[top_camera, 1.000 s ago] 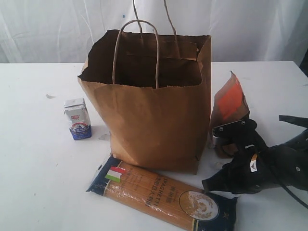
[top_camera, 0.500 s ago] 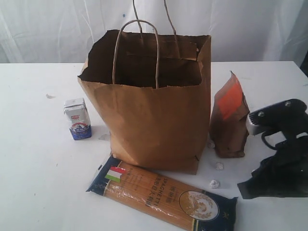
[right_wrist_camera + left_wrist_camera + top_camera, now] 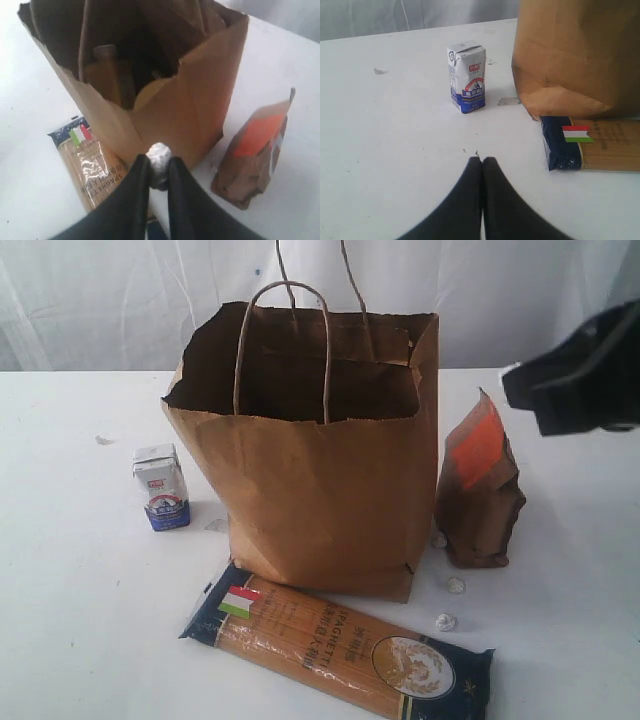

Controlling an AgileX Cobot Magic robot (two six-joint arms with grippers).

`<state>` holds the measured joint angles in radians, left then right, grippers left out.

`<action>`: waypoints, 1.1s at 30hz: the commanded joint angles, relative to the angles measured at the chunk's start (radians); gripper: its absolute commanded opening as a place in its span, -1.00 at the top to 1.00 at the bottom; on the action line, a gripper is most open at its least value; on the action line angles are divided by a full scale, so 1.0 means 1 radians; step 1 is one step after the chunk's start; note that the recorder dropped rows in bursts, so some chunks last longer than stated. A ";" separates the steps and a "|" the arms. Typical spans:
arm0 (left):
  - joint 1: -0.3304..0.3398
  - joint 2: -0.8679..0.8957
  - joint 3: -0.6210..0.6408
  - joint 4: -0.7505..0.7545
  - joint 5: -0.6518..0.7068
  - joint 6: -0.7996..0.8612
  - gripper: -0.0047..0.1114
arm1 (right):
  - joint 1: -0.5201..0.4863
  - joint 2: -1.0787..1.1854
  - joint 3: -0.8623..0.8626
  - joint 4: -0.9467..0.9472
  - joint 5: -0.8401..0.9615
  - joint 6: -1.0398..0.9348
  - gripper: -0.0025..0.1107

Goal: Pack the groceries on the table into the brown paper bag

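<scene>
The brown paper bag [image 3: 320,490] stands open in the middle of the table [image 3: 80,620]. A small milk carton [image 3: 161,487] stands to its left and a long spaghetti pack [image 3: 330,640] lies in front of it. A brown-orange pouch [image 3: 478,490] stands to its right. My right gripper [image 3: 158,162] is shut on a small foil-wrapped ball [image 3: 159,159] and hangs high at the right [image 3: 520,390], above the pouch [image 3: 255,155]. My left gripper [image 3: 481,160] is shut and empty, low over the table in front of the carton [image 3: 467,75].
Three small foil balls lie on the table between the bag and the pouch, such as one ball [image 3: 456,585] and another [image 3: 445,622]. Dim brown shapes [image 3: 107,70] show inside the bag. A white curtain hangs behind the table.
My right gripper has risen from the table beside the pouch to high at the right, with the foil ball between its fingers. The left gripper has stayed shut.
</scene>
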<state>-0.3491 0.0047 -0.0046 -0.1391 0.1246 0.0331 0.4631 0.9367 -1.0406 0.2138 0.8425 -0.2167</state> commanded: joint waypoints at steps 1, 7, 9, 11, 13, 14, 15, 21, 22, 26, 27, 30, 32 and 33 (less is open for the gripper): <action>0.001 -0.005 0.005 -0.002 0.002 -0.007 0.92 | 0.042 0.085 -0.110 -0.001 0.008 -0.045 0.96; 0.001 -0.005 0.005 -0.002 0.002 -0.007 0.92 | 0.096 0.227 -0.253 -0.039 0.006 -0.045 0.96; 0.001 -0.005 0.005 -0.002 0.002 -0.007 0.92 | 0.113 0.272 -0.291 -0.043 0.006 -0.045 0.96; 0.001 -0.005 0.005 -0.002 0.002 -0.007 0.92 | 0.124 0.318 -0.333 -0.055 0.006 -0.045 0.96; 0.001 -0.005 0.005 -0.002 0.002 -0.007 0.92 | 0.126 0.367 -0.370 -0.057 0.009 -0.045 0.96; 0.001 -0.005 0.005 -0.002 0.002 -0.007 0.92 | 0.126 0.390 -0.384 -0.057 0.009 -0.045 0.96; 0.001 -0.005 0.005 -0.002 0.002 -0.007 0.92 | 0.126 0.411 -0.400 -0.057 0.003 -0.045 0.96; 0.001 -0.005 0.005 -0.002 0.002 -0.007 0.92 | 0.126 0.524 -0.509 -0.068 -0.009 -0.045 0.96; 0.001 -0.005 0.005 -0.002 0.002 -0.007 0.92 | 0.126 0.546 -0.530 -0.068 -0.003 -0.042 0.96; 0.001 -0.005 0.005 -0.002 0.002 -0.007 0.92 | 0.143 0.626 -0.609 -0.062 0.024 -0.042 0.96; 0.001 -0.005 0.005 -0.002 0.002 -0.007 0.92 | 0.151 0.647 -0.625 -0.059 0.032 -0.042 0.96; 0.001 -0.005 0.005 -0.002 0.002 -0.007 0.92 | 0.171 0.723 -0.703 -0.055 0.082 -0.042 0.96; 0.001 -0.005 0.005 -0.002 0.002 -0.007 0.92 | 0.189 0.776 -0.747 -0.051 0.121 -0.042 0.96; 0.001 -0.005 0.005 -0.002 0.002 -0.007 0.92 | 0.193 0.788 -0.758 -0.051 0.130 -0.042 0.96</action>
<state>-0.3491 0.0047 -0.0046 -0.1391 0.1246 0.0331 0.6441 1.6937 -1.7640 0.1554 0.9413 -0.2529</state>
